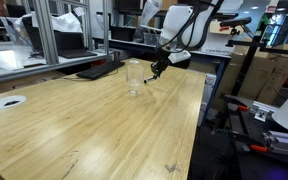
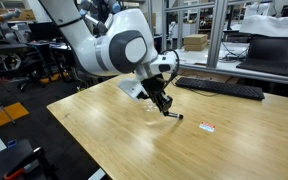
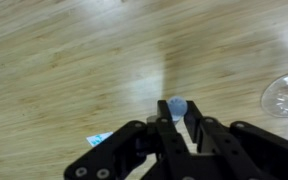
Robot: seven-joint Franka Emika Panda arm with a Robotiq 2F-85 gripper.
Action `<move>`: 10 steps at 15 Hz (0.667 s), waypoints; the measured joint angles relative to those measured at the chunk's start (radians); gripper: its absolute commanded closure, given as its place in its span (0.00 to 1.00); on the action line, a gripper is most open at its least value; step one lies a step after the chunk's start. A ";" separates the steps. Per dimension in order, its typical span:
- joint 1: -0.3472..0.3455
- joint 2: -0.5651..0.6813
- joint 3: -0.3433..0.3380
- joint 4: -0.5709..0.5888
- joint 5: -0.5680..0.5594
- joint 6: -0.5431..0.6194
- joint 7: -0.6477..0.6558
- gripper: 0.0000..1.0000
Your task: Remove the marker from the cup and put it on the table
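Observation:
My gripper point(image 1: 156, 68) is shut on the marker, which shows in the wrist view as a pale blue round end point(image 3: 177, 105) pinched between the black fingers point(image 3: 179, 118). In an exterior view the marker point(image 2: 173, 115) hangs from the gripper point(image 2: 164, 107) low over the wooden table point(image 2: 114, 140), to the side of the cup. The clear glass cup point(image 1: 134, 76) stands upright on the table just beside the gripper. Its base shows at the right edge of the wrist view point(image 3: 287, 95). The marker is outside the cup.
A small red-and-white label point(image 2: 207, 127) lies on the table near the gripper; it also shows in the wrist view point(image 3: 97, 140). A keyboard point(image 2: 220, 88) lies at the far edge. A white disc point(image 1: 9, 101) sits at one end. Equipment racks stand around the table.

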 measured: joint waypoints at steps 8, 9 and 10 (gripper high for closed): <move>-0.121 0.097 0.202 0.010 0.291 0.067 -0.210 0.40; -0.136 0.097 0.216 0.013 0.307 0.065 -0.224 0.33; -0.147 0.097 0.225 0.018 0.319 0.061 -0.234 0.25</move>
